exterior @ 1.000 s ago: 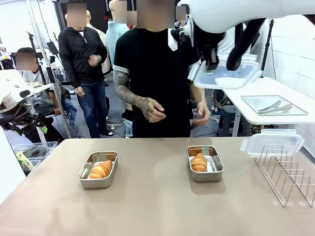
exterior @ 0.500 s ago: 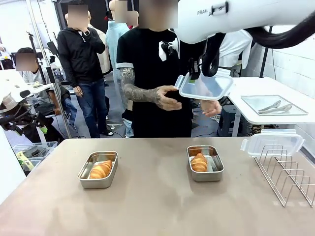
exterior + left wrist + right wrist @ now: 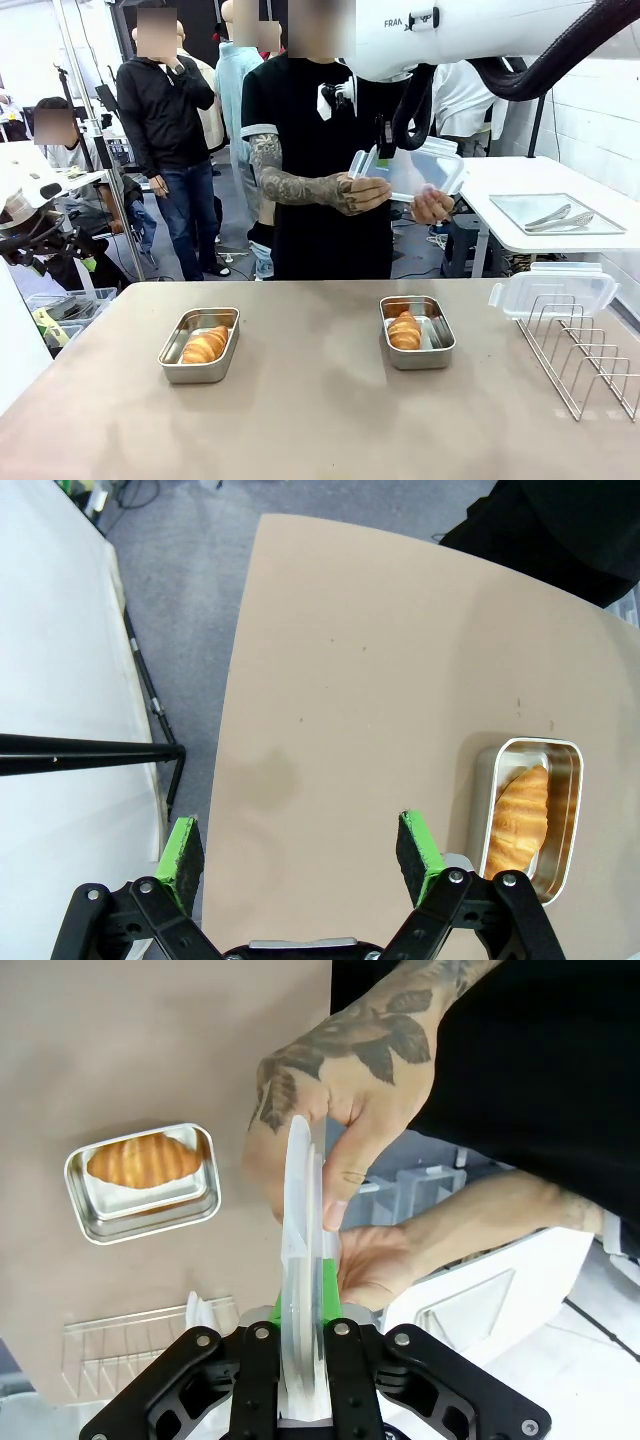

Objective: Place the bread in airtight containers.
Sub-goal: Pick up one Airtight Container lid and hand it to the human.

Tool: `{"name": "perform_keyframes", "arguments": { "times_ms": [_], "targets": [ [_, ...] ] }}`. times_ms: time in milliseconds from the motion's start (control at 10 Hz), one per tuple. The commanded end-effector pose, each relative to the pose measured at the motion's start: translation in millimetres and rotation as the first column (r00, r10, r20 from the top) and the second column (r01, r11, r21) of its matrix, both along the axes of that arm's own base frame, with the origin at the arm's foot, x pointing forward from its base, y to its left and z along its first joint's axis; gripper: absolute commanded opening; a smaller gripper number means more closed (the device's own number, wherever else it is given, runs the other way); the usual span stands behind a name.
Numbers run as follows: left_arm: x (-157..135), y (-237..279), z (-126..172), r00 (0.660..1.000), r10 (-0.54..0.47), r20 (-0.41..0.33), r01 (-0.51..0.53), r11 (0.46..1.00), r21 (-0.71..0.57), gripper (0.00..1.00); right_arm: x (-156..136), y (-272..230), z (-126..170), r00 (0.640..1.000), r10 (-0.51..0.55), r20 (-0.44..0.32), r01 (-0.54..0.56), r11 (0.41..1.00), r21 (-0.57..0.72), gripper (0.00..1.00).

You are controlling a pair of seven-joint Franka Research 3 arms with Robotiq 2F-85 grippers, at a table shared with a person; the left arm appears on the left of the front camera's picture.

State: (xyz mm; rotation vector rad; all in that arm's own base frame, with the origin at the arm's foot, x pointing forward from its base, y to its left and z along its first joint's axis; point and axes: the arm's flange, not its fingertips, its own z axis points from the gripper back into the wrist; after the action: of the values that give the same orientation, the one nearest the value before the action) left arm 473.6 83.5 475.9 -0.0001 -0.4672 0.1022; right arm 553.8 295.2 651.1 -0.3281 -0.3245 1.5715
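Observation:
Two steel containers stand on the table with no lid on either. The left container [image 3: 199, 345] holds one croissant [image 3: 205, 344], the right container [image 3: 417, 332] another croissant [image 3: 404, 330]. High over the table's far edge my right gripper [image 3: 305, 1295] is shut on a clear lid [image 3: 410, 170], which the right wrist view shows edge-on. The person's hands [image 3: 360, 193] grasp that lid on both sides. My left gripper [image 3: 300, 845] hangs open over the table's left edge, with the left container [image 3: 528, 815] off to its side.
A wire rack [image 3: 585, 355] stands at the table's right, and a second clear lid [image 3: 553, 290] rests on its far end. A white side table [image 3: 520, 185] behind carries a metal tray with tongs [image 3: 555, 213]. Other people stand farther back.
My right arm carried the lid leftward and lower, toward the person. The person's hands rose and took hold of the lid. The left gripper stayed open.

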Motion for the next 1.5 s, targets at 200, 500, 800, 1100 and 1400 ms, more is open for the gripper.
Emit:
{"name": "perform_keyframes", "arguments": {
  "times_ms": [200, 500, 800, 1100, 1400],
  "targets": [
    [-1.3, 1.0, 0.5, 1.000, 0.006, 0.001, -0.006, 1.000, -0.001, 1.00, -10.7, -0.4, 19.8, 0.995, 0.001, -0.102, 0.002, 1.000, 0.026, 0.22],
    [-1.3, 1.0, 0.5, 1.000, 0.006, 0.001, -0.006, 1.000, -0.001, 1.00, -45.0, -8.3, 32.1, 0.997, 0.001, -0.078, 0.000, 1.000, 0.017, 0.82],
    [-1.3, 1.0, 0.5, 1.000, 0.006, 0.001, -0.006, 1.000, -0.001, 1.00, -84.9, -46.0, 37.4, 0.995, -0.039, -0.092, 0.039, 0.999, -0.003, 1.00],
    [-1.3, 1.0, 0.5, 1.000, 0.006, 0.001, -0.006, 1.000, -0.001, 1.00, -122.1, -116.1, 4.0, 0.985, -0.105, -0.140, 0.106, 0.994, 0.000, 1.00],
    [-1.3, 1.0, 0.5, 1.000, 0.006, 0.001, -0.006, 1.000, -0.001, 1.00, -127.8, -182.6, -28.0, 0.969, -0.150, -0.196, 0.165, 0.984, 0.060, 1.00]
  ]
}}
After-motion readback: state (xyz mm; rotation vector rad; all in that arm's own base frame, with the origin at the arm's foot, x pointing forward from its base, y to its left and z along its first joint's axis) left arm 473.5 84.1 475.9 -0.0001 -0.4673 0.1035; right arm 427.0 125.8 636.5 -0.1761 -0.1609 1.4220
